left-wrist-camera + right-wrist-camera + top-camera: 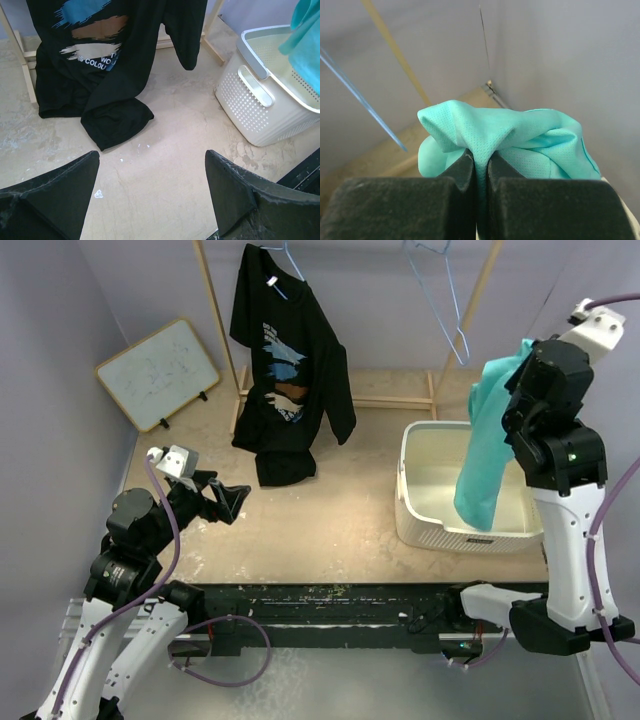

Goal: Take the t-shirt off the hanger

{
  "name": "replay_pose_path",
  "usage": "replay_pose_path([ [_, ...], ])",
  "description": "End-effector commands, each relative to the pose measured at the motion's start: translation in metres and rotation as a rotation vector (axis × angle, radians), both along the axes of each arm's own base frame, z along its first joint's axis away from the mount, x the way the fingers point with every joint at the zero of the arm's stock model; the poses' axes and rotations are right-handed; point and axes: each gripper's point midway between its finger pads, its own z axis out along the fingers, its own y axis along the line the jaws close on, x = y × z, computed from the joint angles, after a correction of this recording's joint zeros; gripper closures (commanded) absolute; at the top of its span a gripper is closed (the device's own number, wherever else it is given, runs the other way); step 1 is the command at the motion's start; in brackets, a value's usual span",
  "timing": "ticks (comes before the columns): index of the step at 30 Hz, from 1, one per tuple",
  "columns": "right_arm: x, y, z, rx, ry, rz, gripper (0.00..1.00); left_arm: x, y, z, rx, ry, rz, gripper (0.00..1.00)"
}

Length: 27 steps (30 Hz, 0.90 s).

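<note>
My right gripper (512,378) is shut on a teal t-shirt (485,445) and holds it up over the white basket (415,502); the shirt hangs down into the basket. In the right wrist view the teal cloth (510,137) is pinched between my closed fingers (462,172). An empty blue hanger (445,295) hangs from the wooden rack. A black printed t-shirt (290,380) hangs on another blue hanger (290,260) at the rack's left, its hem on the table (115,117). My left gripper (232,502) is open and empty, high over the table in front of the black shirt.
A small whiteboard (158,373) leans against the left wall. The wooden rack's uprights (222,330) and base rails stand behind the black shirt. The white basket (260,95) shows at the right of the left wrist view.
</note>
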Motion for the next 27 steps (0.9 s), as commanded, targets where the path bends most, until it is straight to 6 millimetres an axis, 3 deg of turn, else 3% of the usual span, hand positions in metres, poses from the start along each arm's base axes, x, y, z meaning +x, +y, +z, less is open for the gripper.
replay_pose_path([
  [1,-0.010,-0.017,0.060,0.033,-0.225,-0.101,1.00,-0.002,-0.003,0.013,-0.030,-0.042,-0.017,0.11],
  [4,-0.005,-0.015,0.048,0.040,-0.209,-0.099,1.00,-0.002,-0.003,0.014,-0.032,-0.047,-0.014,0.11],
  [9,0.002,0.007,-0.022,0.068,-0.056,0.038,1.00,-0.002,-0.003,0.013,-0.030,-0.044,-0.013,0.11],
  [13,-0.003,0.043,-0.075,0.098,0.096,0.264,0.71,-0.001,-0.006,0.012,-0.030,-0.038,-0.029,0.11],
  [15,-0.005,0.061,-0.102,0.124,0.207,0.367,0.71,-0.001,-0.007,0.011,-0.029,-0.031,-0.037,0.11],
  [16,-0.008,0.068,-0.112,0.131,0.257,0.406,0.35,-0.001,-0.008,0.011,-0.030,-0.031,-0.040,0.11],
  [17,-0.011,0.073,-0.118,0.145,0.289,0.433,0.18,0.000,-0.008,0.011,-0.030,-0.031,-0.041,0.11],
  [19,-0.014,0.073,-0.112,0.149,0.288,0.438,0.15,0.000,-0.008,0.011,-0.030,-0.029,-0.042,0.11],
  [23,-0.024,0.082,-0.078,0.148,0.191,0.516,0.18,-0.001,-0.008,0.010,-0.029,-0.029,-0.041,0.11],
  [27,-0.032,0.146,-0.030,0.178,0.033,0.903,0.29,0.000,-0.007,0.010,-0.028,-0.029,-0.035,0.11],
])
